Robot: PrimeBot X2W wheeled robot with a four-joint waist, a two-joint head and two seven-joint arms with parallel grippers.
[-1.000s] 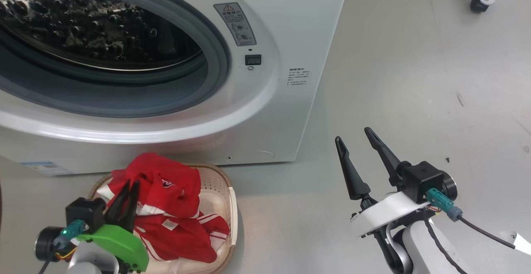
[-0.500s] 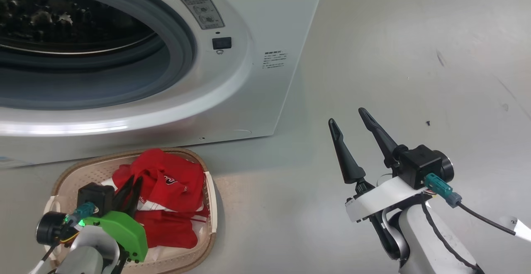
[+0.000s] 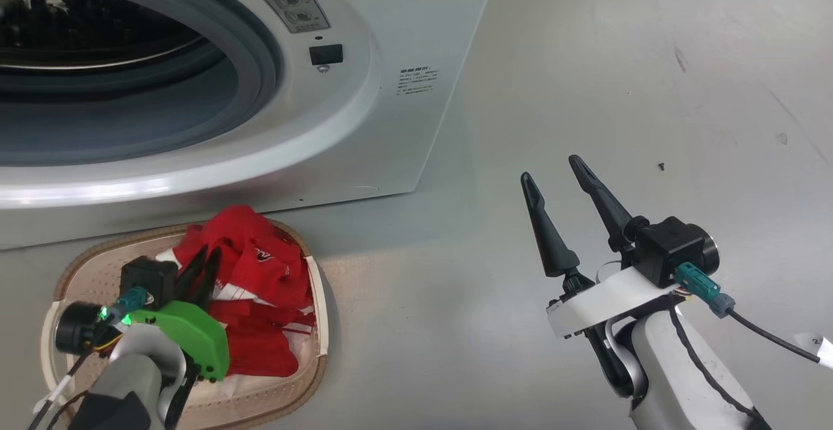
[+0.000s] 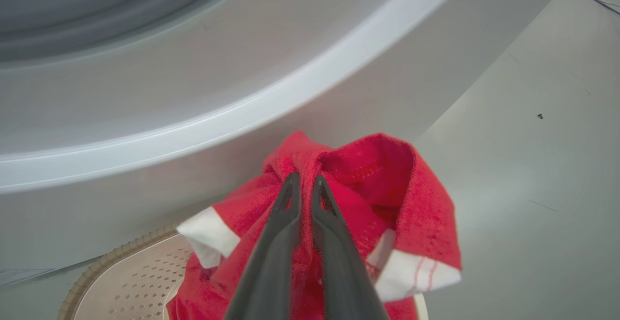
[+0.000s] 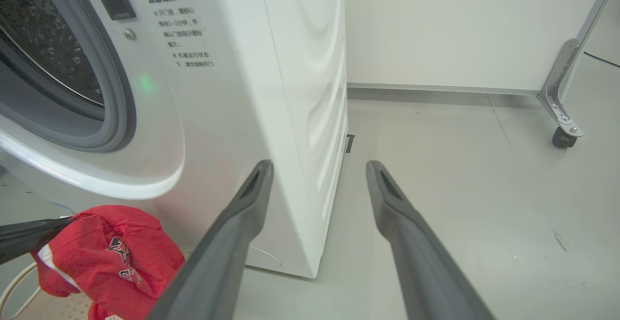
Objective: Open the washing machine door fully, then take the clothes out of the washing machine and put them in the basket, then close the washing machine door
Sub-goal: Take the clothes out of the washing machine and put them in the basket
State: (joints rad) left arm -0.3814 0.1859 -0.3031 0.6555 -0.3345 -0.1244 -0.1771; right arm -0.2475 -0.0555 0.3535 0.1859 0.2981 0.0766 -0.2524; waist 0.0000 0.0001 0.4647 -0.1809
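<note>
My left gripper [image 3: 207,254] is shut on a bunched red garment with white trim, part of the clothes [image 3: 257,264], and holds it just over the cream basket [image 3: 78,274] on the floor. More red cloth lies in the basket below. In the left wrist view the left gripper [image 4: 305,179] pinches a fold of the clothes [image 4: 411,199] above the basket's rim [image 4: 97,266]. The washing machine [image 3: 390,124] stands behind the basket with its drum mouth uncovered. The washing machine door is out of view. My right gripper [image 3: 550,168] hangs open and empty over bare floor to the right.
The grey floor [image 3: 618,92] stretches right of the washing machine [image 5: 290,92]. A metal frame leg on a castor [image 5: 562,136] stands at the far right before a white wall. The right wrist view also has the held clothes [image 5: 111,252] low at the left.
The head camera has shifted, so the machine sits higher and further left in the picture. My left gripper stays shut on the red garment over the basket. The right gripper stays open.
</note>
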